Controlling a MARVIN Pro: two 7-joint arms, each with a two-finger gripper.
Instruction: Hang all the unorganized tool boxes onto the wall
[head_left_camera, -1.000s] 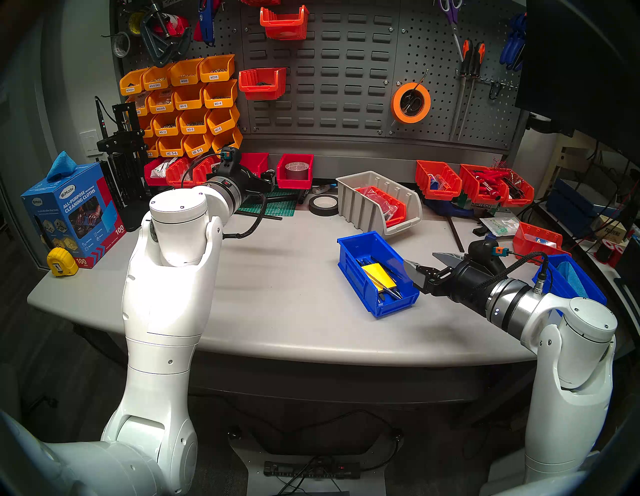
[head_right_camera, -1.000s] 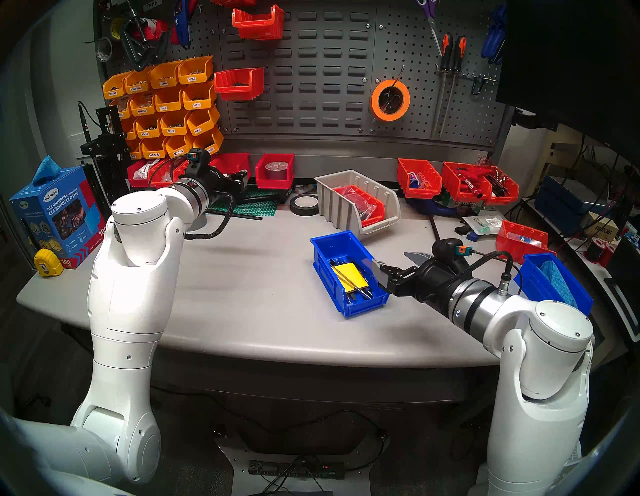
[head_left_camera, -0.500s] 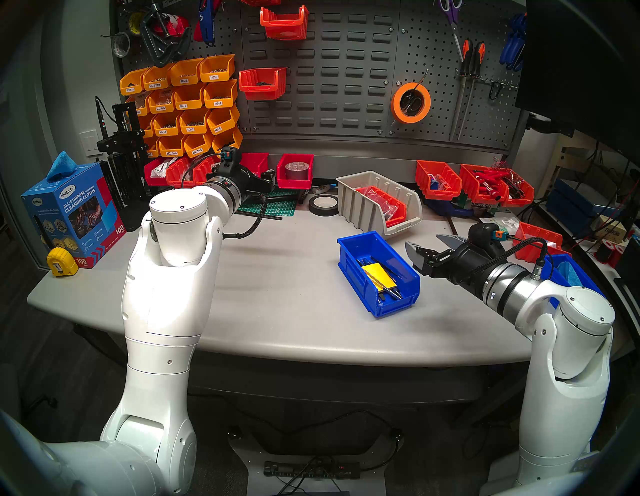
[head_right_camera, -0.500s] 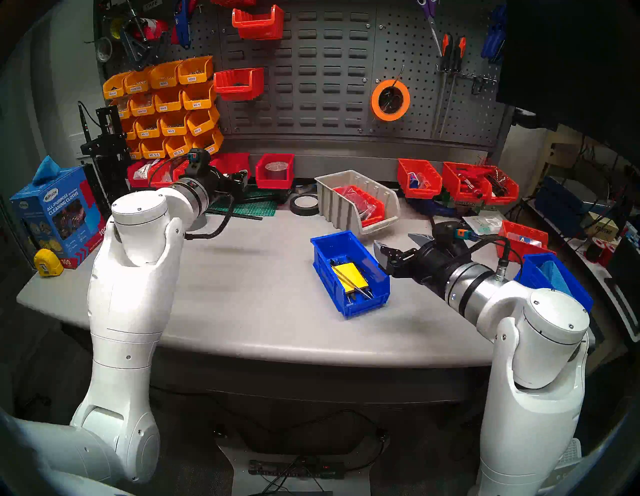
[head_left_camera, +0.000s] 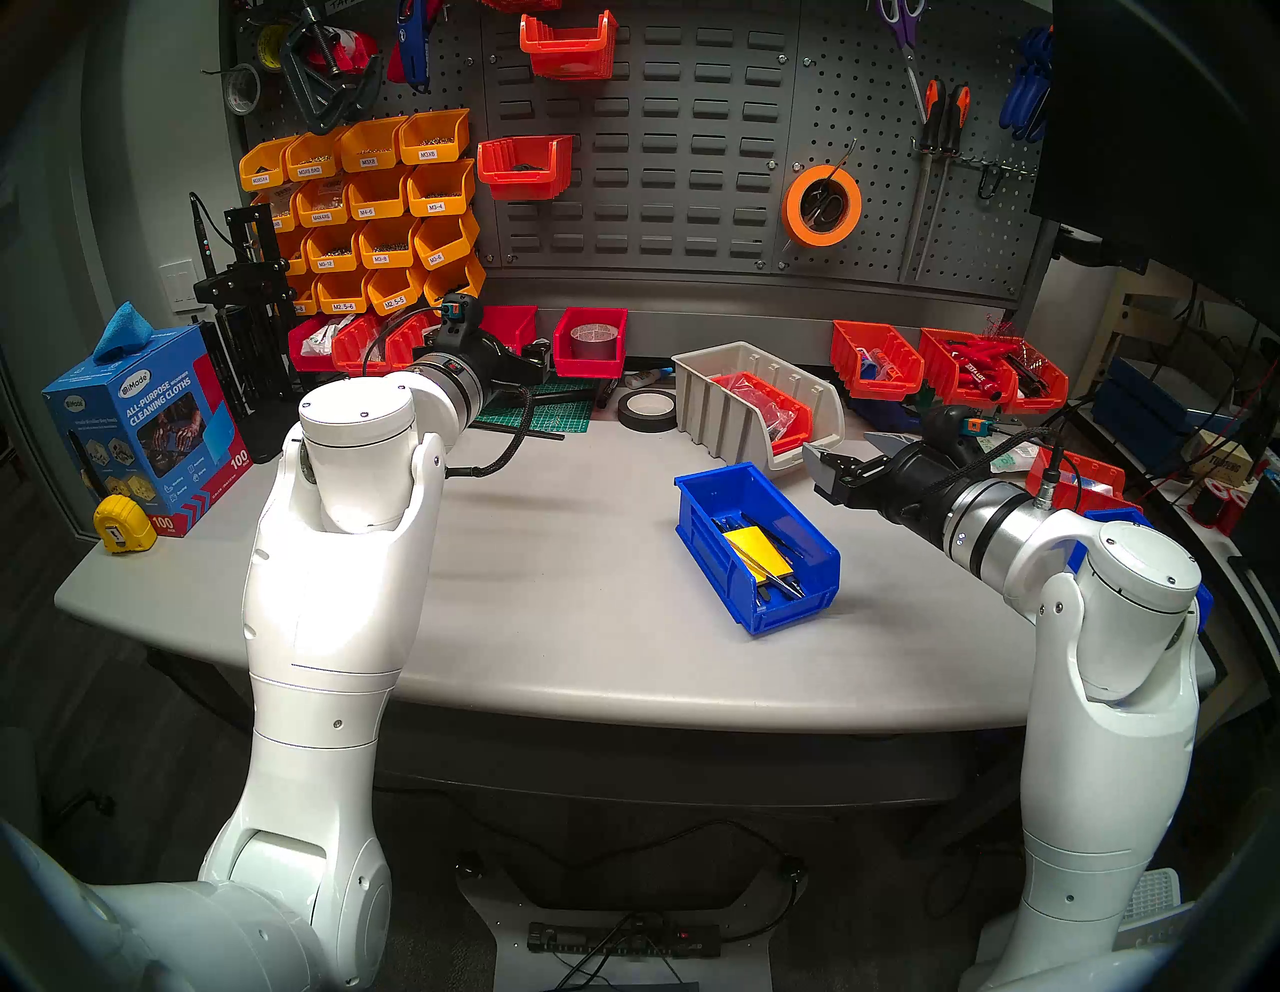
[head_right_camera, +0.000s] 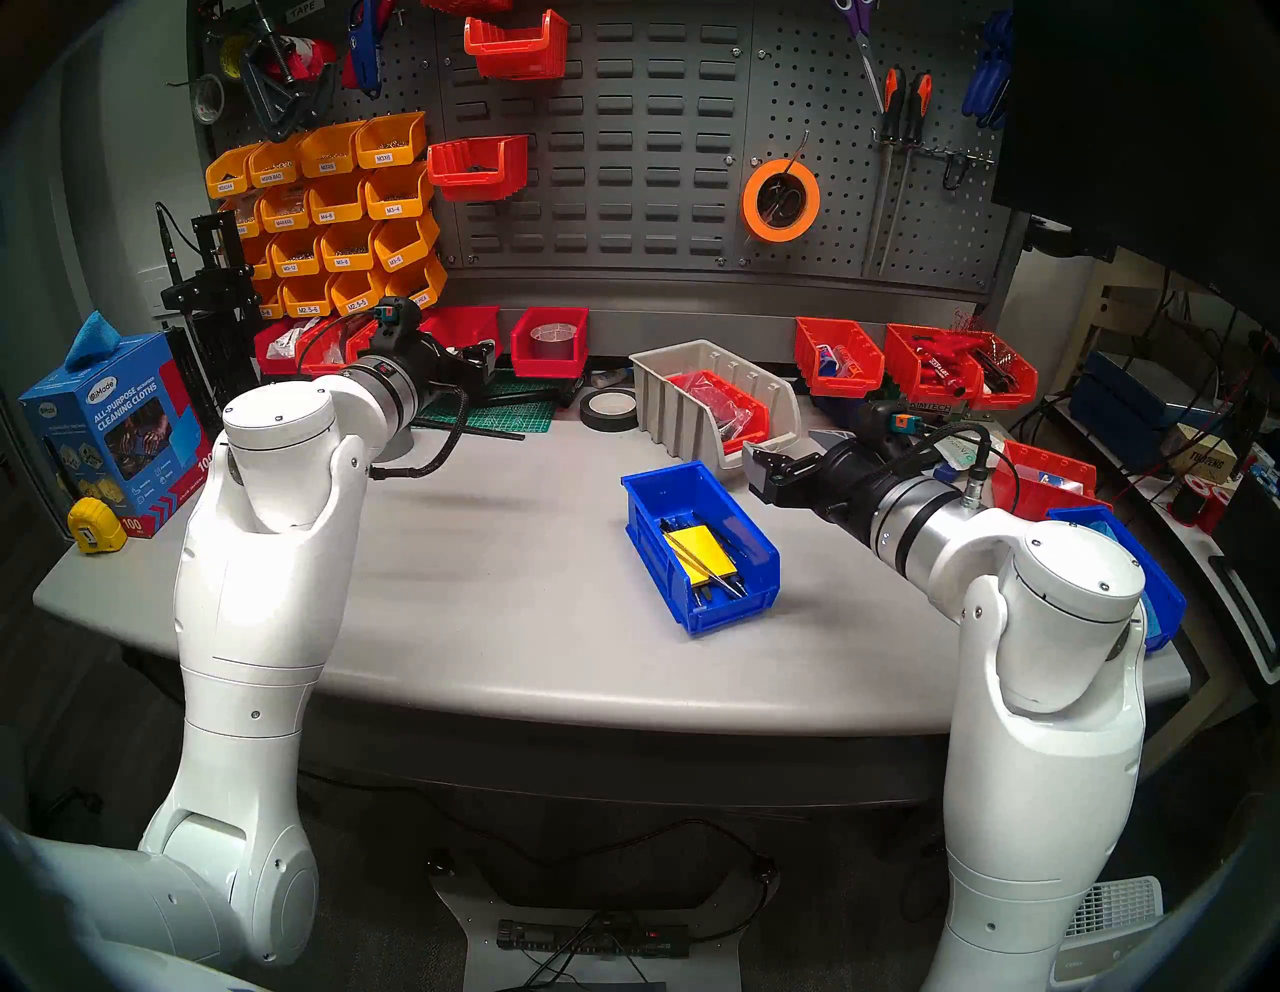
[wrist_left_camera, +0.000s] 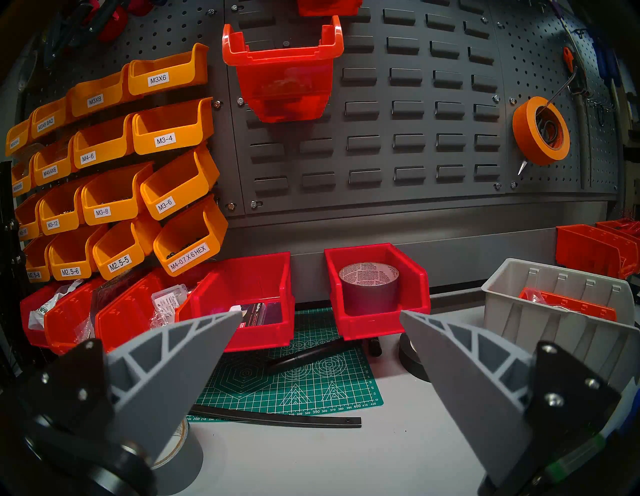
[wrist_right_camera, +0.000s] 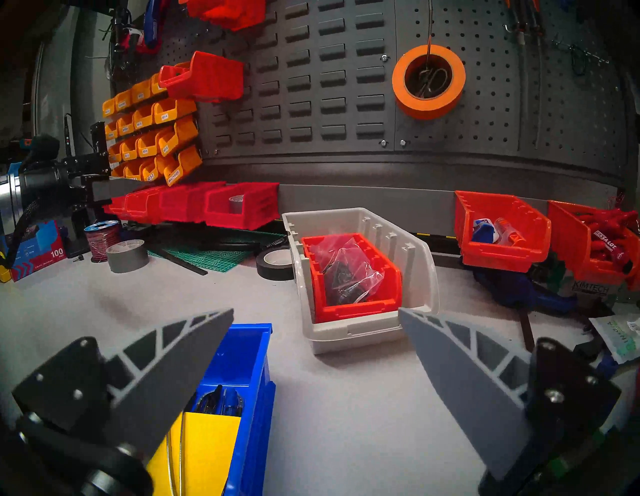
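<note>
The blue bin with a yellow pad (head_left_camera: 758, 547) stands on the table right of centre. It also shows in the right wrist view (wrist_right_camera: 242, 363). The beige-grey ribbed bin (head_left_camera: 699, 388) stands behind it and holds a red bin (head_left_camera: 769, 409). A red bin with a grey tape roll (head_left_camera: 590, 343) stands at the base of the wall (head_left_camera: 644, 173). My right gripper (head_left_camera: 841, 450) is open and empty. It hovers right of the blue bin's far end, just in front of the beige bin (wrist_right_camera: 360, 332). My left gripper (head_left_camera: 544, 353) is open and empty, facing the red bin (wrist_left_camera: 375, 287).
Two red bins (head_left_camera: 526, 166) hang on the louvred panel beside the yellow-orange labelled bins (head_left_camera: 374, 215). More red bins line the wall's base left and right (head_left_camera: 876, 360). A black tape roll (head_left_camera: 647, 409), a green mat (head_left_camera: 547, 412) and another blue bin (head_left_camera: 1122, 519) lie nearby.
My right arm has moved away from the blue bin's front right side, back toward the wall and the beige bin, still open. The left arm has not moved.
</note>
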